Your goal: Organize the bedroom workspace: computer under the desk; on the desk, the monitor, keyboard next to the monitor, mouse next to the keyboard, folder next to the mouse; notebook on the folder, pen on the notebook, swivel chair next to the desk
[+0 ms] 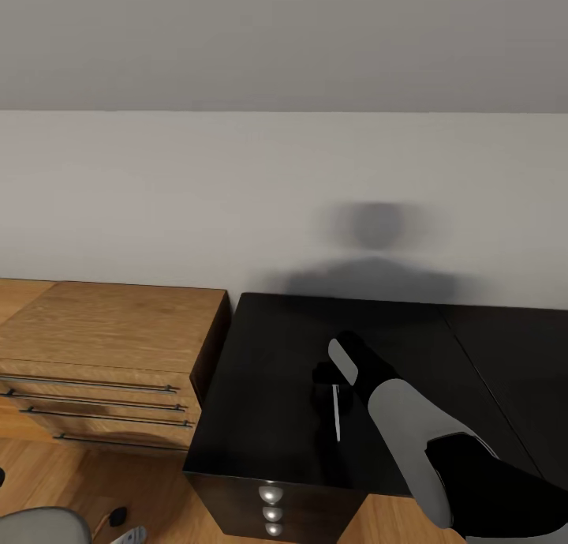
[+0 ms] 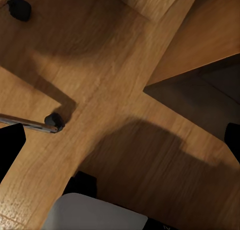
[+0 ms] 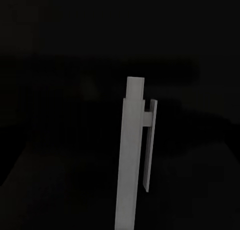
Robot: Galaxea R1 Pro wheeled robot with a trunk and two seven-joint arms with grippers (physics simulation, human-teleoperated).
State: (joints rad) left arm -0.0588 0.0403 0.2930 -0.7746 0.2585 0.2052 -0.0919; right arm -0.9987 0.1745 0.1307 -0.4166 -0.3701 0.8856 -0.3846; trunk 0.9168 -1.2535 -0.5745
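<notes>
Head view: the right arm reaches forward and down over the glossy black desk (image 1: 284, 347), its right gripper (image 1: 330, 378) low over the top with the pale pen (image 1: 337, 414) by its fingers; whether the jaws grip it, I cannot tell. A wooden chest of drawers (image 1: 102, 354) stands just beside the desk.

Left wrist view: wooden floor (image 2: 125, 80), and a chrome swivel chair (image 2: 30, 123) leg with caster.

Right wrist view: the pen (image 3: 131, 155), close up against darkness.

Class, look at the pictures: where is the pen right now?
In the head view, the pen is over the black desk near its front edge, at the right hand, right of the wooden chest of drawers.
</notes>
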